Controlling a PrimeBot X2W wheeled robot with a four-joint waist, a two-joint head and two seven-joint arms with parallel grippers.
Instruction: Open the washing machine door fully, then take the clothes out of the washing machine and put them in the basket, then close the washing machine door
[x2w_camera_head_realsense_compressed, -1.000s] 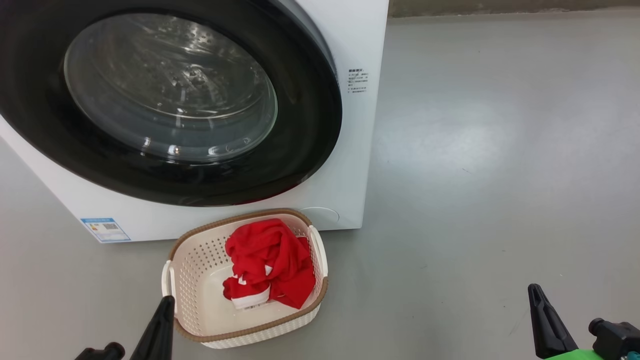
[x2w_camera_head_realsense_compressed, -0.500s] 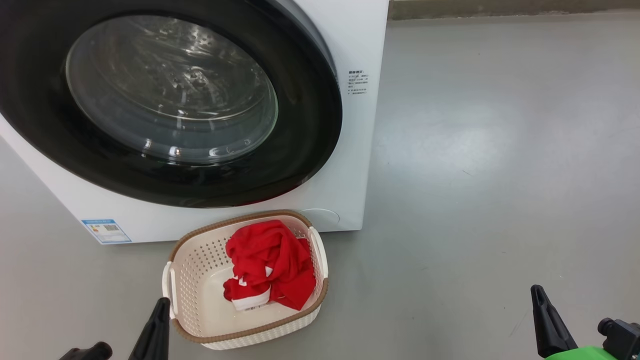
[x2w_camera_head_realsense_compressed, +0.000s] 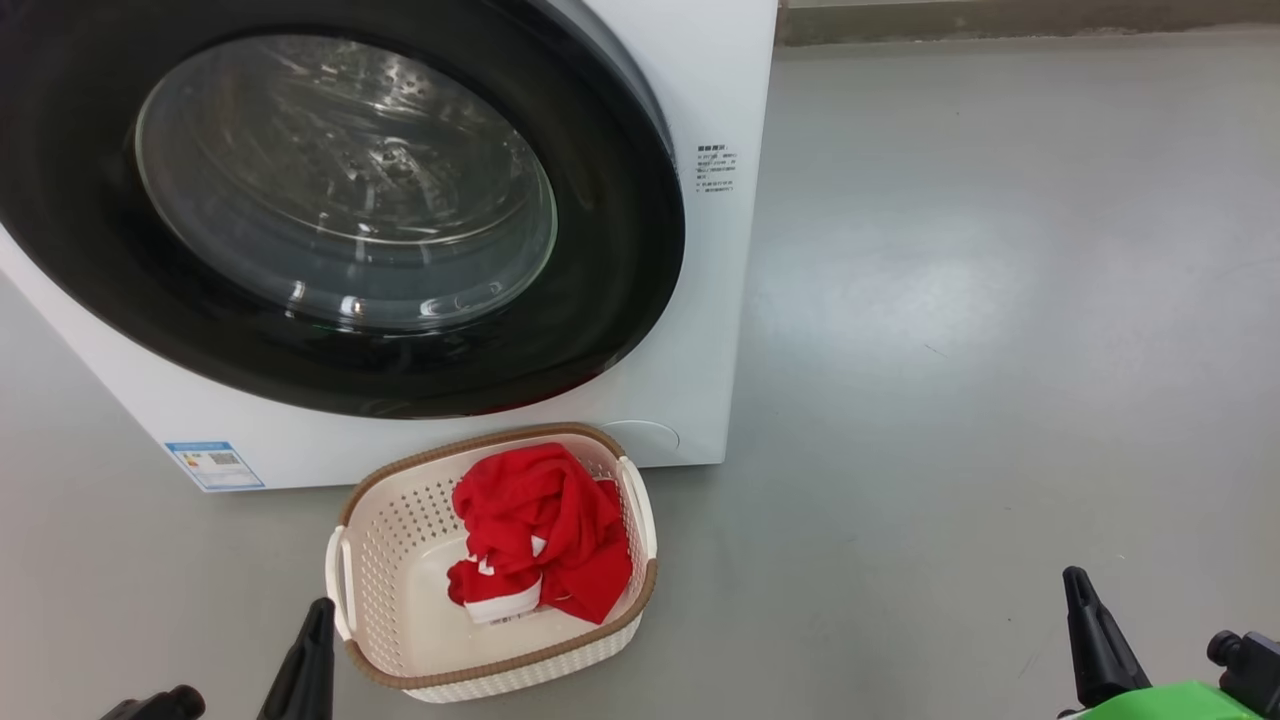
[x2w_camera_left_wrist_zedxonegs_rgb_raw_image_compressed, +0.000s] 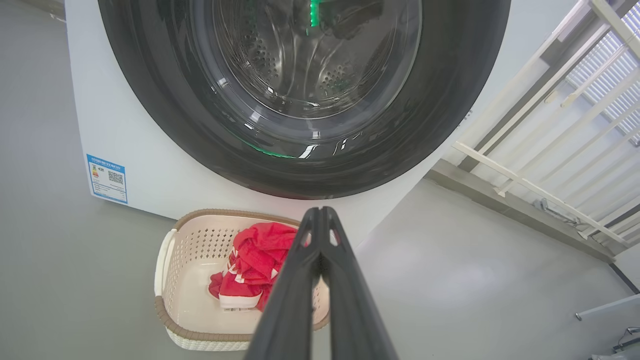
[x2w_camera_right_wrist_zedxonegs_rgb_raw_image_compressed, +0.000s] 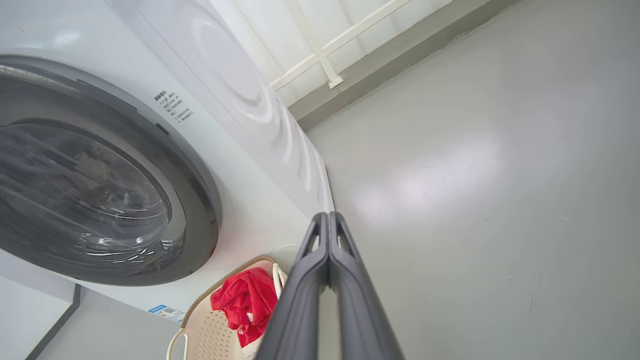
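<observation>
Grey glossy floor (x2w_camera_head_realsense_compressed: 1000, 300), white railing (x2w_camera_left_wrist_zedxonegs_rgb_raw_image_compressed: 525, 184) by washing machine (x2w_camera_head_realsense_compressed: 720, 80), clothes (x2w_camera_head_realsense_compressed: 540, 530) in basket (x2w_camera_head_realsense_compressed: 390, 550), both jaws closed, empty.

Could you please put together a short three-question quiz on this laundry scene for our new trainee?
1. True or false: the bright red fabric garment lies inside the cream perforated plastic basket.
2. Multiple choice: the round black-rimmed glass door of the white washing machine is A) wide open, B) shut, C) removed.
3. Fill in: the left end effector and the right end effector are each ____, holding nothing.
Key: 1 true; 2 B; 3 shut.
</observation>
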